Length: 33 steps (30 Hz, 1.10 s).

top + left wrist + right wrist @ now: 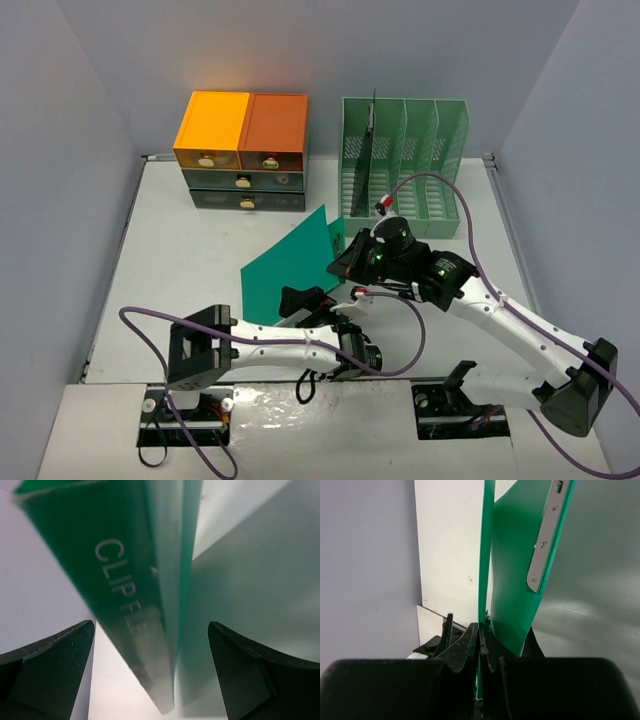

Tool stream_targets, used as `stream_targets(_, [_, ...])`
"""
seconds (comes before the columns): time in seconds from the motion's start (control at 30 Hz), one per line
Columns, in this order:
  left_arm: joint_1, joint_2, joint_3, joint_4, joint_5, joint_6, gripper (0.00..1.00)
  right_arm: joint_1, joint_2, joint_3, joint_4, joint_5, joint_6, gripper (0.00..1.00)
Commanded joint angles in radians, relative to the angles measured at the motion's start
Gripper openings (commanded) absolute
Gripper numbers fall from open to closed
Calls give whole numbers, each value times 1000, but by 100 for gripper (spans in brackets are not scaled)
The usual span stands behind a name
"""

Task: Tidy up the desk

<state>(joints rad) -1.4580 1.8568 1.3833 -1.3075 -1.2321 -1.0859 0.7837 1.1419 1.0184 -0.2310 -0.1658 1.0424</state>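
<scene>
Right end effector (pixel 481 631) pinches the green clip file (pixel 290 265) over the white desk (pixel 180 260); left end effector (pixel 151 626) gapes.

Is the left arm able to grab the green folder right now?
Probably yes. The left gripper is wide open, and the edge of the green folder sits between its fingers with nothing in the way. The right gripper is pinching the folder too.

I found free surface (pixel 180 250) on the left; the tilted green folder (pixel 290 262) barred the middle, the file rack (pixel 405 165) beyond.
</scene>
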Motion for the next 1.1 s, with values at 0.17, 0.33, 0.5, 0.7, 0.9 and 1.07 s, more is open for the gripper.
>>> stream_targets(0.17, [122,-85,-35,9,-118,51,72,-8,-45,65,8,-17,-1,0])
stream_targets(0.33, [132,-138,-60,156,-119,189,36,-4,-54,63,0,-12,1,0])
stream_targets(0.5, [136,-134,-52,188,-115,224,0,-4,-62,54,-2,-9,4,0])
stream_targets(0.7, [126,-128,-37,150,-121,176,0,-4,-70,51,-4,-3,-1,3])
stream_targets(0.9, [104,-121,-33,109,-132,129,0,-7,-89,87,-48,45,-15,84])
stream_targets(1.07, [93,-111,-31,16,-135,26,0,-8,-132,157,-177,184,-23,97])
